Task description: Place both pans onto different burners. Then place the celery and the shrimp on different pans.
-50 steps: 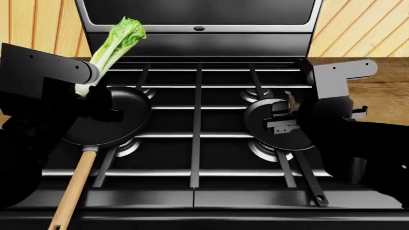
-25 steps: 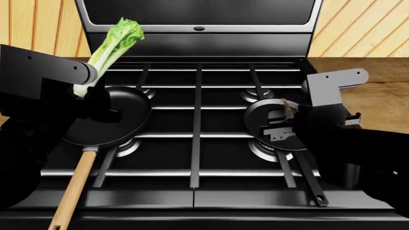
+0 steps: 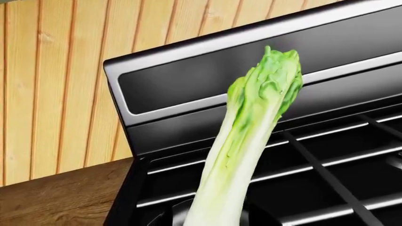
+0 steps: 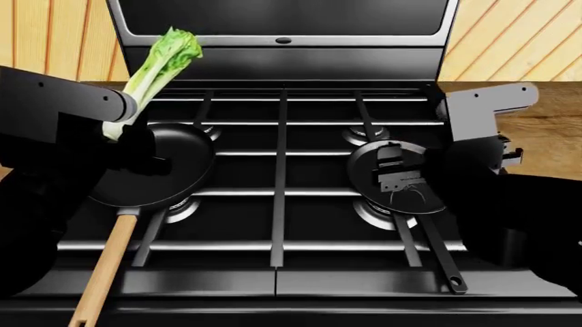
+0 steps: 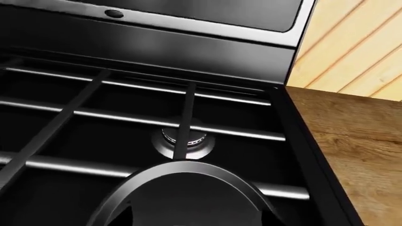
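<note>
Celery [image 4: 162, 65] upright, pinched in left jaws; shrimp [image 4: 405, 194] seemingly below spread right jaws.

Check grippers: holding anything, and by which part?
Left gripper holds the celery by its white stalk base, leaves up. Right gripper over the metal-handled pan looks empty.

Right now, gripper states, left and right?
Left gripper: shut on the celery, held upright over the wooden-handled pan.
Right gripper: over the black-handled pan, holding nothing visible; open or shut cannot be told.
</note>
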Robot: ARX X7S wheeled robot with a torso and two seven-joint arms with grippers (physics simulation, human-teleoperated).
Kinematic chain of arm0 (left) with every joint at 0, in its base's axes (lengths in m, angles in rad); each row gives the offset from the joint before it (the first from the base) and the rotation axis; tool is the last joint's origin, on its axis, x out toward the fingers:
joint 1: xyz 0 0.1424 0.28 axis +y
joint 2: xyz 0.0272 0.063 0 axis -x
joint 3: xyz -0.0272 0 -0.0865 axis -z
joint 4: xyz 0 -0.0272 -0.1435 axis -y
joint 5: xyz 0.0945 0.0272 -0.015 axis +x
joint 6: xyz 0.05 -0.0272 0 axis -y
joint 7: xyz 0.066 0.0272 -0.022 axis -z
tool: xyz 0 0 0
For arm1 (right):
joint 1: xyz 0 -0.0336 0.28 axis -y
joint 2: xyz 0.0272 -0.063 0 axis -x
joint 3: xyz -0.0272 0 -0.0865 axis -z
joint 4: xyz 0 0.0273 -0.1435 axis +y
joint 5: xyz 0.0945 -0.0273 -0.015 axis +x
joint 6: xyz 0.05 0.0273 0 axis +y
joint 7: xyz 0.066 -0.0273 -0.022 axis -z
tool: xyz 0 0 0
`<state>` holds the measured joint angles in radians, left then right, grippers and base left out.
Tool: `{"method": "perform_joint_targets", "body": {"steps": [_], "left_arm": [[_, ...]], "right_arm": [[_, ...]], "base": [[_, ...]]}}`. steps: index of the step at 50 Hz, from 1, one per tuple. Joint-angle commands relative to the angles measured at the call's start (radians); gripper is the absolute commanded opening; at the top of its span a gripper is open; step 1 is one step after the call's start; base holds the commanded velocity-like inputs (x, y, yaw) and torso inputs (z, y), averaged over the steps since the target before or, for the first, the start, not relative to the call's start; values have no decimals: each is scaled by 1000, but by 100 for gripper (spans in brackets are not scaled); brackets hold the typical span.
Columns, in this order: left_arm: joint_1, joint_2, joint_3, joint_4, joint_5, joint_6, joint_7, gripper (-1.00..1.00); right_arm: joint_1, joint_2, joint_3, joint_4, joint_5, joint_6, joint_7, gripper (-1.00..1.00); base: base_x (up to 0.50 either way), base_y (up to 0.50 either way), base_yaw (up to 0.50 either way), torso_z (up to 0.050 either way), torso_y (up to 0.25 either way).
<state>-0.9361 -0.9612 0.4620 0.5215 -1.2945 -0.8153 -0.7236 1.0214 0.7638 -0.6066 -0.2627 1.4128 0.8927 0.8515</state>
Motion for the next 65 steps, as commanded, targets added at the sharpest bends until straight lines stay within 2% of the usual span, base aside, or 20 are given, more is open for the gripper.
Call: {"method": "perform_joint_targets", "body": {"steps": [1, 16, 36, 49, 65], "left_arm": [[9, -3, 0, -2, 4, 1, -12, -100], [11, 1, 17, -73, 1, -25, -11, -100], [-206, 112, 174, -373, 131, -214, 87, -100], [-150, 156, 220, -469, 198, -152, 131, -100], [-61, 142, 203, -489, 191, -86, 136, -100]], "right_arm": [[54, 30, 47, -60, 55, 10, 43, 100], [136, 105, 140, -135, 140, 3, 106, 100], [39, 126, 137, -146, 83, -46, 59, 100], [15, 132, 134, -142, 72, -56, 51, 100], [10, 108, 117, -130, 55, -59, 38, 100]], "base": [[0, 0, 0, 0, 0], [0, 0, 0, 0, 1], [0, 0, 0, 0, 0], [0, 0, 0, 0, 1], [0, 0, 0, 0, 1]]}}
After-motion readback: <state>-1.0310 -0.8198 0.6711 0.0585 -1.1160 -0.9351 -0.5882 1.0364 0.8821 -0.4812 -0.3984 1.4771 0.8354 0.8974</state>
